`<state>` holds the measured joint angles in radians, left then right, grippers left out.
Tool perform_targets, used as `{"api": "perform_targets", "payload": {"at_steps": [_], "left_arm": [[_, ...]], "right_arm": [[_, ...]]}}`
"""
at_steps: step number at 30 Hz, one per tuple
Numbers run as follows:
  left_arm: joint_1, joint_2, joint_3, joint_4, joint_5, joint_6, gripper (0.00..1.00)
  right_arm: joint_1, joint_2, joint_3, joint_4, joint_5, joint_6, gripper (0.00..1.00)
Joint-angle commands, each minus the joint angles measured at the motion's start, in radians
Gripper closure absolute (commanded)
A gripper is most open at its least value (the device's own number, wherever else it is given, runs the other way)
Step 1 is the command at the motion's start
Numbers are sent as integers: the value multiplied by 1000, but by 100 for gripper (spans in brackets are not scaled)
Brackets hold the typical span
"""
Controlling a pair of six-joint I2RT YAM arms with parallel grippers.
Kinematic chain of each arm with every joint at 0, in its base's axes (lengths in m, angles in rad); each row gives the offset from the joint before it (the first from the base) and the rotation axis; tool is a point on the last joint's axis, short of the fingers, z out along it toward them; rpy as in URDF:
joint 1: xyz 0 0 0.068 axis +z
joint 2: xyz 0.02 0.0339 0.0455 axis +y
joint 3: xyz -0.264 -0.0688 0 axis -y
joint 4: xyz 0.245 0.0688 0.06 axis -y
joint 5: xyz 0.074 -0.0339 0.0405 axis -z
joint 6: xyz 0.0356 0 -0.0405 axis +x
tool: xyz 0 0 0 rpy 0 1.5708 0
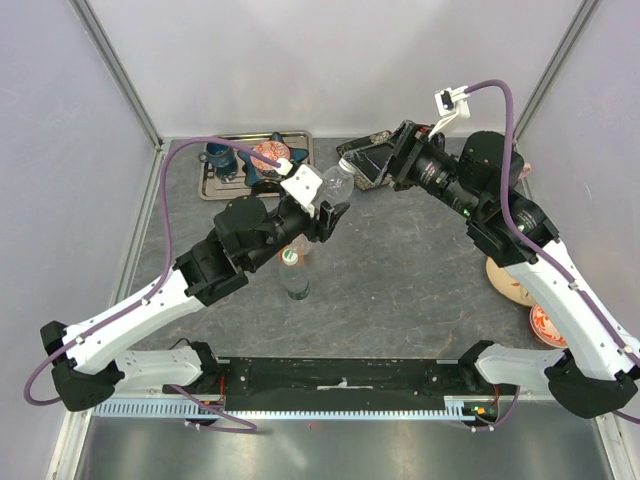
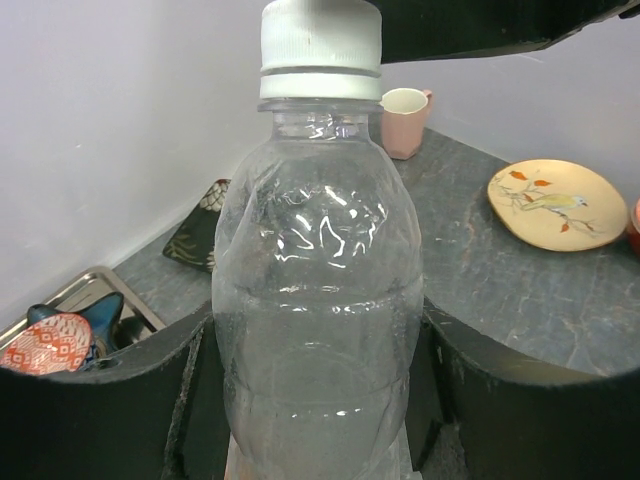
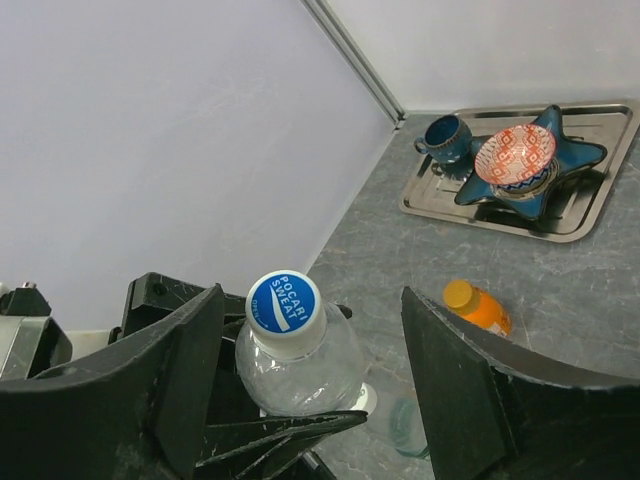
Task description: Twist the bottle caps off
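My left gripper (image 1: 325,215) is shut on the body of a clear plastic bottle (image 1: 335,188) and holds it up off the table, tilted toward the right arm. In the left wrist view the bottle (image 2: 320,300) fills the gap between the fingers, with its white-sided cap (image 2: 320,50) at the top. My right gripper (image 1: 368,165) is open at the cap end. In the right wrist view the blue-topped cap (image 3: 284,305) lies between the spread fingers (image 3: 190,370), touching neither. A second clear bottle (image 1: 295,283) and a small orange bottle (image 3: 478,305) stand on the table below.
A steel tray (image 1: 255,194) at the back left holds a blue cup (image 1: 215,155), a blue star dish and a patterned bowl (image 1: 268,153). A dark patterned dish (image 2: 200,230) lies at the back. A pink cup (image 2: 405,120), a bird plate (image 2: 557,203) and a red bowl (image 1: 548,325) are on the right.
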<state>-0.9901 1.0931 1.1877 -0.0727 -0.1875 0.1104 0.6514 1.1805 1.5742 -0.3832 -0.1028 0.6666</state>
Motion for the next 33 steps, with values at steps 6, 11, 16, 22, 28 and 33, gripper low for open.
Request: {"api": "perform_targets", "payload": {"at_steps": [6,11,16,22,28,33], "left_arm": [[-18,22,6,51,-79,64,59],[-18,21,6,50,-67,66,59],[-19,14,3,50,-69,66,59],[-18,7,9,47,15,57,55],[4,-9,59,-18,375,-4,56],[128,-12,89,4,779,-193,57]], "right_arm": [[19,31,20,23,14,14,30],[22,27,-3,41,18,13,56],[22,18,-22,46,12,10,83],[22,45,-20,55,-155,-54,100],[21,11,-19,41,-251,-208,100],[19,-5,7,30,-415,-303,100]]}}
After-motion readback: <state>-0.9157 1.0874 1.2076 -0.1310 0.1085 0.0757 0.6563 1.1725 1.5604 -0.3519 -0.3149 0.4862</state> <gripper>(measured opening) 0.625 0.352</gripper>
